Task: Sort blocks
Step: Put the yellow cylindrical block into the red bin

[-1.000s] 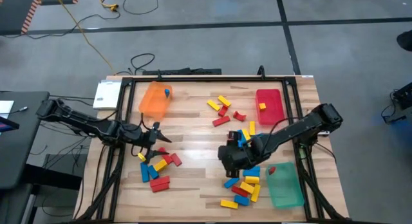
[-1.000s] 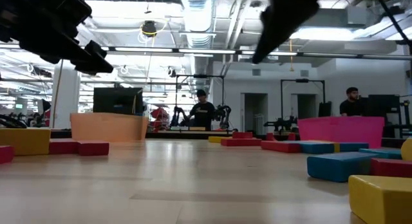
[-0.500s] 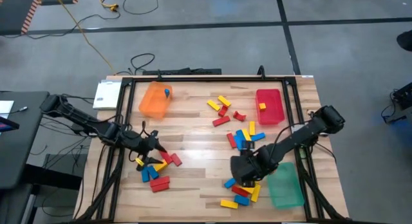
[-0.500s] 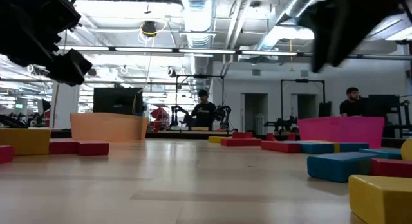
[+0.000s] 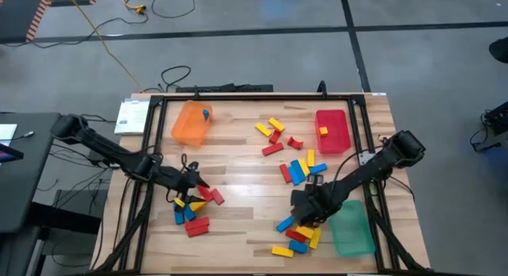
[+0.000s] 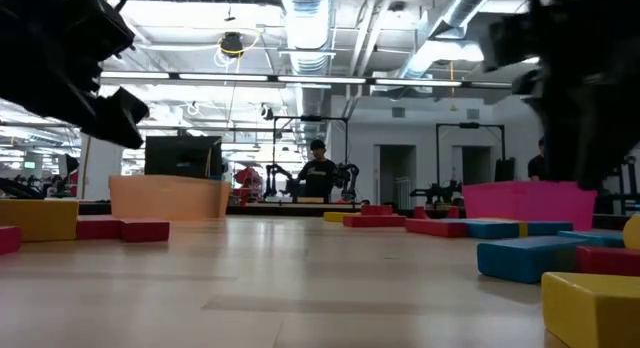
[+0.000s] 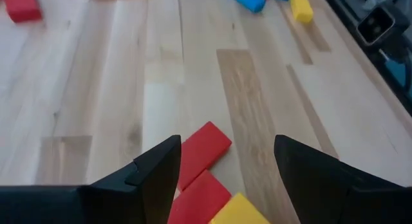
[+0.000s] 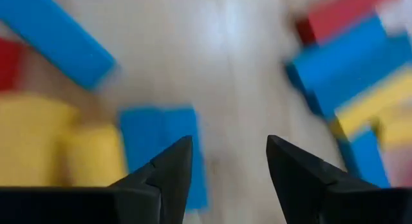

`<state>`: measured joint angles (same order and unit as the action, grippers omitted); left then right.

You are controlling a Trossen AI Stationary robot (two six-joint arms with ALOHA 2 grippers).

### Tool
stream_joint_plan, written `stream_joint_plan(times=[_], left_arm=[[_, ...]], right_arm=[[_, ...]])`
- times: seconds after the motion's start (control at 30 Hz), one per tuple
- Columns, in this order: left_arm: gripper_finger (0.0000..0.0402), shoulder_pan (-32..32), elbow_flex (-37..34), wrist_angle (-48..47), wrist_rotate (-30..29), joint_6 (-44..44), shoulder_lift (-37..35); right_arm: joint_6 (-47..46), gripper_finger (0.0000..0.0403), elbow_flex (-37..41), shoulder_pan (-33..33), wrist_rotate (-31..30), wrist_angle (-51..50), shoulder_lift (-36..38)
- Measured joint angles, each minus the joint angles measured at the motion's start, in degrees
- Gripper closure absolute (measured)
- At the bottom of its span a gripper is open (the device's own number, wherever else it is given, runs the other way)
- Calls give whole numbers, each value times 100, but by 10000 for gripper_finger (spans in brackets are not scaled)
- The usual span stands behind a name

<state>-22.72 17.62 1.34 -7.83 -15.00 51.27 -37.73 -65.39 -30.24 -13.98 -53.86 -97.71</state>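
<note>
the left gripper (image 5: 190, 181) is held open and empty over the left cluster of blocks (image 5: 194, 208); the right gripper (image 5: 305, 214) is spread, empty, above the right pile (image 5: 300, 228).

**Two Dark Robot Arms**

The robot has two long, thin arms, both black all over. Each arm is made of straight parts joined by round, chunky knuckles. The left arm (image 5: 103, 149) starts beside the worktop (image 5: 238, 149) on one side, and the right arm (image 5: 373, 169) starts on the other. Thin dark cables run along them. Each tool has two flat black fingers (image 7: 151, 169) with slanted, pointy tips. The fingers look smooth and dull, with no marks.
</note>
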Motion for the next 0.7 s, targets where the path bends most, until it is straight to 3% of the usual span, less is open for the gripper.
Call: stream_joint_plan(times=[0.2, 0.7], left_arm=[[156, -9, 49, -19, 144, -36, 438], [156, -168, 53, 640, 146, 177, 557]], right_arm=[[937, 208, -10, 30, 325, 1485, -25], [1578, 183, -11, -201, 312, 1843, -764]])
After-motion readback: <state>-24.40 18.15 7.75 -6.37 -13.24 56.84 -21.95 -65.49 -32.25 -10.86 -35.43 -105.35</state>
